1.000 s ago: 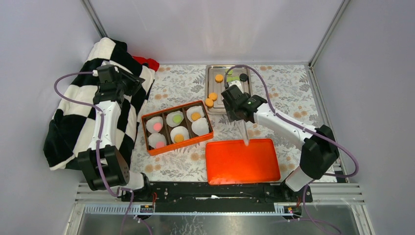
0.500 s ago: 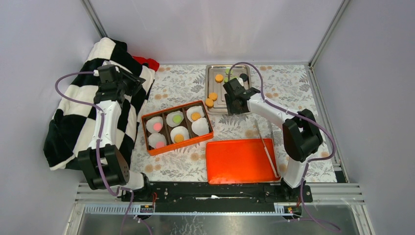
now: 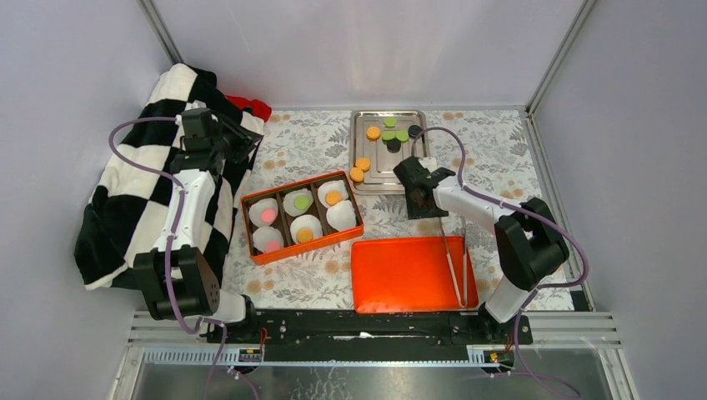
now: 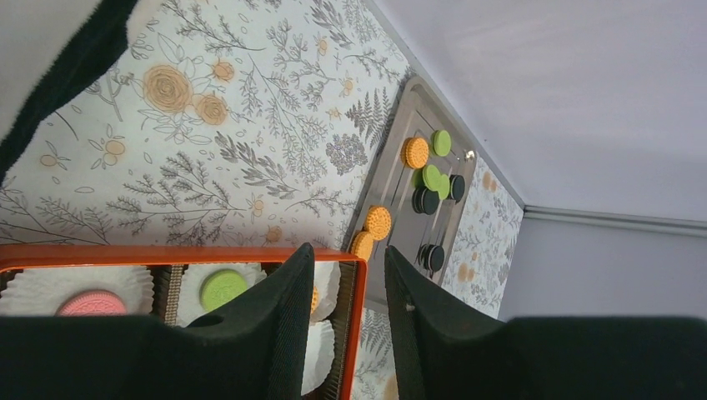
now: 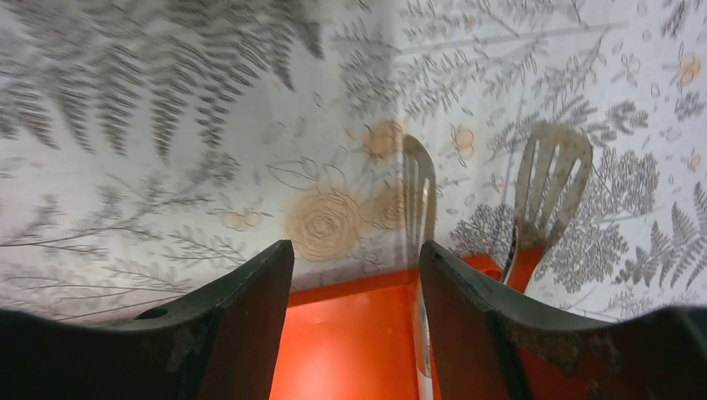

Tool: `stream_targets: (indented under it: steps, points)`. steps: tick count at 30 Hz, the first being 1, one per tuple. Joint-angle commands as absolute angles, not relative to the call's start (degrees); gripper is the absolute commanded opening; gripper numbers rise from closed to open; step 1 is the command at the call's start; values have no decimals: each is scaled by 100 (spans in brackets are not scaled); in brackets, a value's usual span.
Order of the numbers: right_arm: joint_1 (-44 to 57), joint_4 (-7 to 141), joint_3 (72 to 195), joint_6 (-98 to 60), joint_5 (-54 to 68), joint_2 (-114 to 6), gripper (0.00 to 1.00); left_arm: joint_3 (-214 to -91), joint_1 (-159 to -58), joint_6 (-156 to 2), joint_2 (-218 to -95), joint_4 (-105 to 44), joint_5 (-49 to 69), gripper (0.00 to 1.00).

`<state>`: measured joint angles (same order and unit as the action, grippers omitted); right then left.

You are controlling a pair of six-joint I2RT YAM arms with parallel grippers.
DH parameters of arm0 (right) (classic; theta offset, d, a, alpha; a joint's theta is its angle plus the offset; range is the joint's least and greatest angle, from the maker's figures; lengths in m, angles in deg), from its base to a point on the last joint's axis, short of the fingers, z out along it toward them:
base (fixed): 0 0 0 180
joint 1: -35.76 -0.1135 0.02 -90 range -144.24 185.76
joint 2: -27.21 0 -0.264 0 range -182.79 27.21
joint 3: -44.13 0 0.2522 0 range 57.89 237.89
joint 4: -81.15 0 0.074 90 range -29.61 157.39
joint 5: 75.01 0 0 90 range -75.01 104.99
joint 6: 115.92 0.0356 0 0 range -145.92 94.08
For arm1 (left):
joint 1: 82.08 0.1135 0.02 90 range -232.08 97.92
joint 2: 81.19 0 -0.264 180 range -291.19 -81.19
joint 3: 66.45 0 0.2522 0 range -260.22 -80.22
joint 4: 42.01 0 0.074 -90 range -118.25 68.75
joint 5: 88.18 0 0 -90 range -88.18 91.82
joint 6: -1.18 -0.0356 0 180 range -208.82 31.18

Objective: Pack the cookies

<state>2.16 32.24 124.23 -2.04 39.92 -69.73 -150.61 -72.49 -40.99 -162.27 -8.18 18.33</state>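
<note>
Loose cookies lie on the steel tray point(image 3: 417, 154) at the back: orange point(image 3: 373, 132), green point(image 3: 389, 134), black point(image 3: 414, 131), and two orange ones point(image 3: 359, 169) at its left edge. They also show in the left wrist view point(image 4: 415, 152). The orange box point(image 3: 247, 218) holds white paper cups with pink point(image 3: 268, 215), green point(image 3: 301, 202) and orange point(image 3: 333, 197) cookies; one cup point(image 3: 342, 215) is empty. My right gripper point(image 3: 418, 202) point(image 5: 357, 250) is open and empty, low over the table between tray and lid. My left gripper point(image 3: 243, 143) point(image 4: 348, 258) is open and empty, above the box's far left.
An orange lid point(image 3: 400, 275) point(image 5: 350, 342) lies flat in front. Metal tongs point(image 3: 454, 258) lie along its right side, their tips point(image 5: 550, 179) on the floral tablecloth. A black-and-white checked blanket point(image 3: 125, 200) and a red thing point(image 3: 250, 106) sit at the left.
My right gripper let go of the tongs, which now lie on the lid's right side, and swung right and nearer from the tray. My left arm shifted slightly right.
</note>
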Motion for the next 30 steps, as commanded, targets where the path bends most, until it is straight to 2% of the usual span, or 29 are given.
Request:
stream_targets:
  steps: [1, 10, 21, 30]
  points:
    - [403, 3038, 12168, 291, 4338, -6885, 64, -15232, -7361, -4181, -16243, -1077, 1847, 41]
    - [832, 3225, 11906, 232, 4097, -6865, 62, -15220, -7452, -4231, -16159, -1079, 1816, 41]
    - [828, 2705, 11964, 443, 4317, -5998, 59, -15245, -7560, -4198, -16259, -1115, 1834, 41]
    - [991, 2839, 11638, 719, 4293, -6414, 57, -15238, -7624, -4189, -16318, -1135, 1869, 41]
